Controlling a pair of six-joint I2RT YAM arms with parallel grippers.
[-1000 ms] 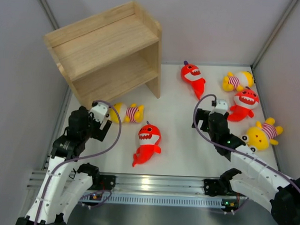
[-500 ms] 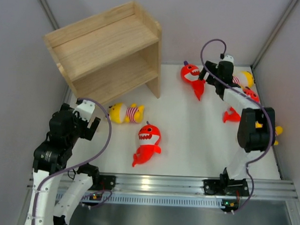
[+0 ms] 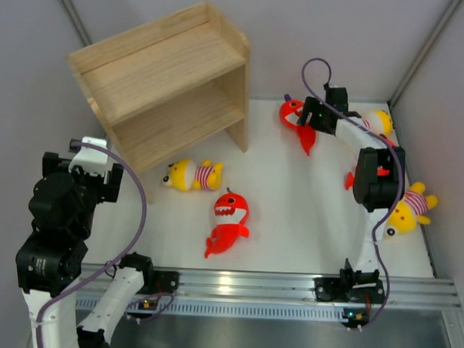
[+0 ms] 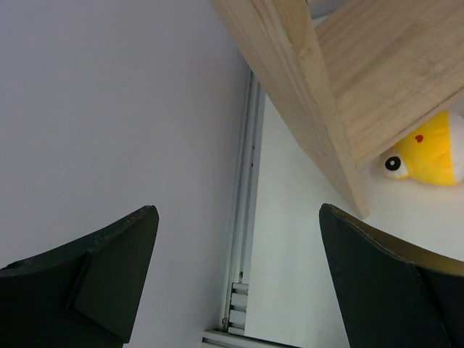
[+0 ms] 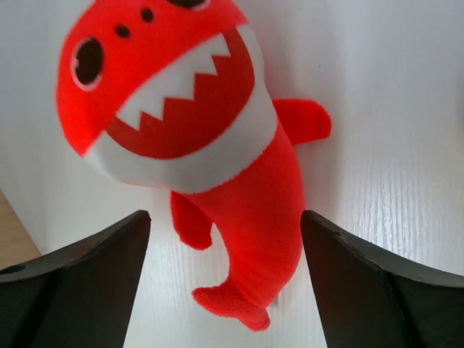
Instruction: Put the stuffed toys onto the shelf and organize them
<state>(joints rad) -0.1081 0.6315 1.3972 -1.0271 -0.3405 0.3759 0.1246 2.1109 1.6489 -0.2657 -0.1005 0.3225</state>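
Red shark (image 5: 196, 138), between spread right claw (image 5: 221, 225) fingers

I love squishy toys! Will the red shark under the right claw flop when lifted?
Probably floppy: the red shark looks like soft plush, and its thin curved tail would likely droop. Its fuzzy fabric should squash in the right gripper rather than slip. Lying flat, it seems unlikely to roll.

— We see the light-wood two-tier shelf (image 3: 163, 78) standing far left, open side towards us.
— We count a yellow doll (image 3: 192, 174) lying beside its foot and a red shark (image 3: 228, 220) face-up nearby. At right lie a far shark (image 3: 290, 115), far doll (image 3: 377, 120), half-hidden right shark (image 3: 350, 180) and right doll (image 3: 410, 210).
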